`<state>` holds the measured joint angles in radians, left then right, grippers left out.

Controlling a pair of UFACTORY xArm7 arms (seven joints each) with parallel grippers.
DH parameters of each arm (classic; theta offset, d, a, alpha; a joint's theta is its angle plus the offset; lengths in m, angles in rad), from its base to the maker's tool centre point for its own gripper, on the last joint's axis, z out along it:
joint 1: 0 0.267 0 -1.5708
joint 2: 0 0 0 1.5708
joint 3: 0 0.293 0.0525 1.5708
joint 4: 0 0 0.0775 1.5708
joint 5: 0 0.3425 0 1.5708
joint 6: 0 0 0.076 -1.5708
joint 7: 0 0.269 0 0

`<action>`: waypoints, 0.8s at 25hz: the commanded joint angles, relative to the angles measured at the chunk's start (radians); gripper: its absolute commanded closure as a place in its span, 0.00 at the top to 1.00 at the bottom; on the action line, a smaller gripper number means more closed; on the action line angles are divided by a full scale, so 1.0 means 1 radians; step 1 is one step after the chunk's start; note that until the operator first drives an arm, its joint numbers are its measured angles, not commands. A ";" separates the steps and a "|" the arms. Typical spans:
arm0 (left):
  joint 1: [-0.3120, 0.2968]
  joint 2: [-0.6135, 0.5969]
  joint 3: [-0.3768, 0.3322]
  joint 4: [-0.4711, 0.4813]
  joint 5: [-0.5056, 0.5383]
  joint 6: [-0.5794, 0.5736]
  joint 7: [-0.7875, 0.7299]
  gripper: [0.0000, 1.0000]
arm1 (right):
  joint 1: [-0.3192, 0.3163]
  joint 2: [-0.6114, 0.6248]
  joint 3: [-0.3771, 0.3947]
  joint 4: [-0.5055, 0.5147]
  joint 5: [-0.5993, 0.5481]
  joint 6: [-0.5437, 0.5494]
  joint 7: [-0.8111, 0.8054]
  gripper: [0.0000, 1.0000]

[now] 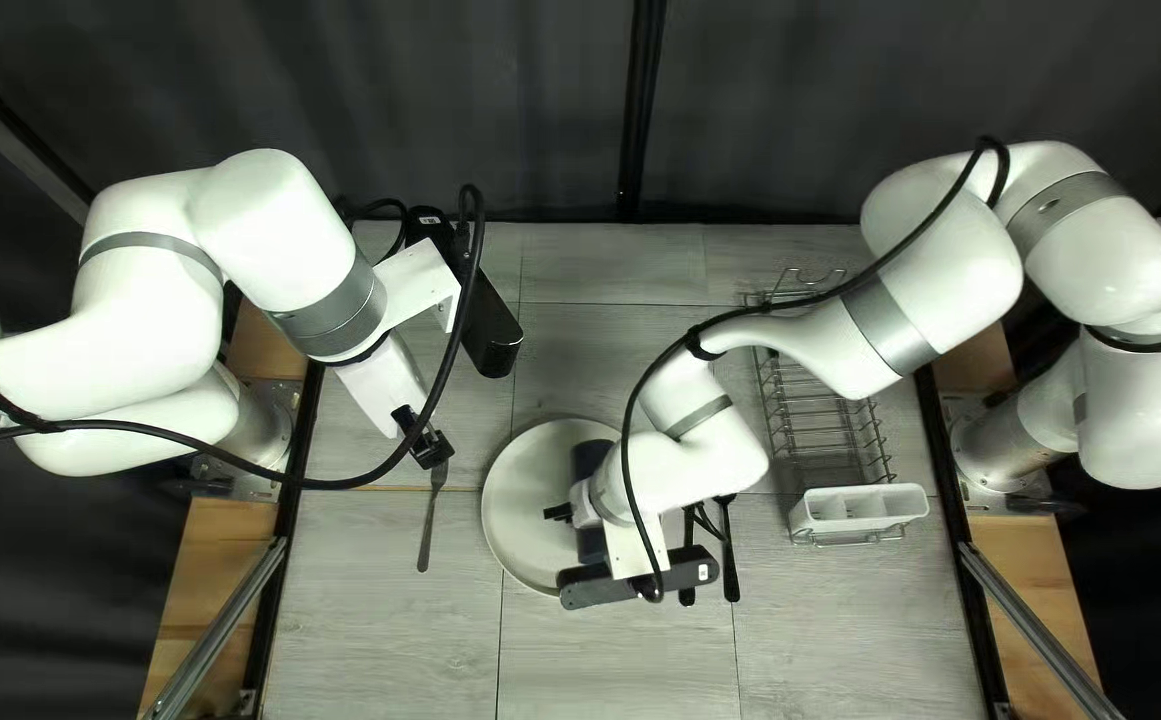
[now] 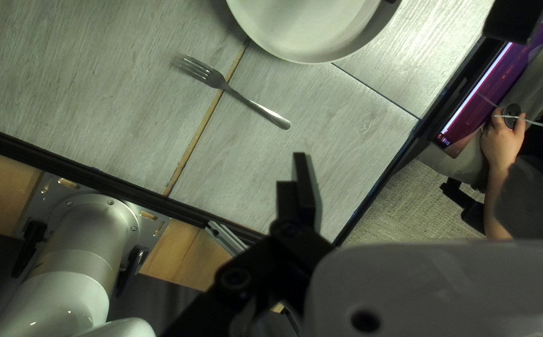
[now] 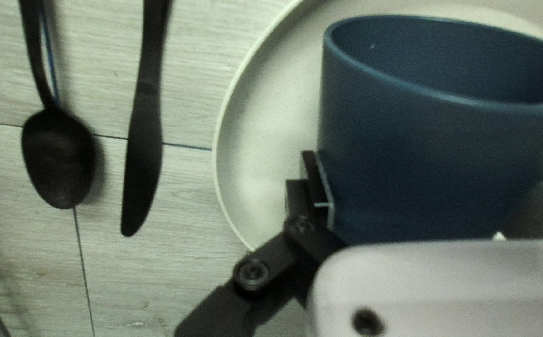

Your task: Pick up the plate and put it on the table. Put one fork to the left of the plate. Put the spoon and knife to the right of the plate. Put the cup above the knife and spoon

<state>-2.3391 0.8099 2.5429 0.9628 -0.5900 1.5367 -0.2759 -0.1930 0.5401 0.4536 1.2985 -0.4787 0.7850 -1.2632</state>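
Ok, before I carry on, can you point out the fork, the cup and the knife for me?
Fork (image 2: 242,99): left wrist view, on its handle.
Cup (image 3: 433,162): right wrist view, on its outer wall.
Knife (image 3: 145,122): right wrist view, on its blade.

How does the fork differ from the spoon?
The fork is silvery; the spoon is black. The fork ends in tines, while the spoon has a rounded bowl. In the top left view, the fork lies left of the plate, the spoon right of it, beside the knife. Both rest on the table.
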 commanded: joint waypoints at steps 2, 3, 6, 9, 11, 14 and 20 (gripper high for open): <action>0.000 0.000 0.000 0.000 0.000 0.000 0.000 1.00 | 0.003 -0.030 0.001 -0.014 -0.003 0.010 0.011 1.00; 0.000 0.000 0.000 0.000 0.000 0.000 0.000 1.00 | 0.004 -0.053 0.001 -0.027 -0.005 0.018 0.021 1.00; 0.000 0.000 0.000 0.000 0.000 0.000 0.000 1.00 | 0.004 -0.116 0.002 -0.066 -0.007 0.033 0.050 1.00; 0.000 0.000 0.000 0.000 0.000 0.000 0.000 1.00 | 0.017 -0.162 0.003 -0.079 -0.003 0.075 0.097 1.00; 0.000 0.000 0.000 0.000 0.000 0.000 0.000 1.00 | 0.031 -0.198 0.008 -0.085 0.011 0.112 0.148 1.00; 0.000 0.000 0.000 0.000 0.000 0.000 0.000 1.00 | 0.049 -0.245 0.017 -0.108 0.040 0.130 0.254 1.00; 0.000 0.000 0.000 0.000 0.000 0.000 0.000 1.00 | 0.133 -0.295 0.029 -0.138 0.039 0.099 0.605 1.00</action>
<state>-2.3391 0.8098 2.5429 0.9628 -0.5900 1.5367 -0.2759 -0.1121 0.2616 0.4768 1.1709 -0.4268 0.9082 -0.8292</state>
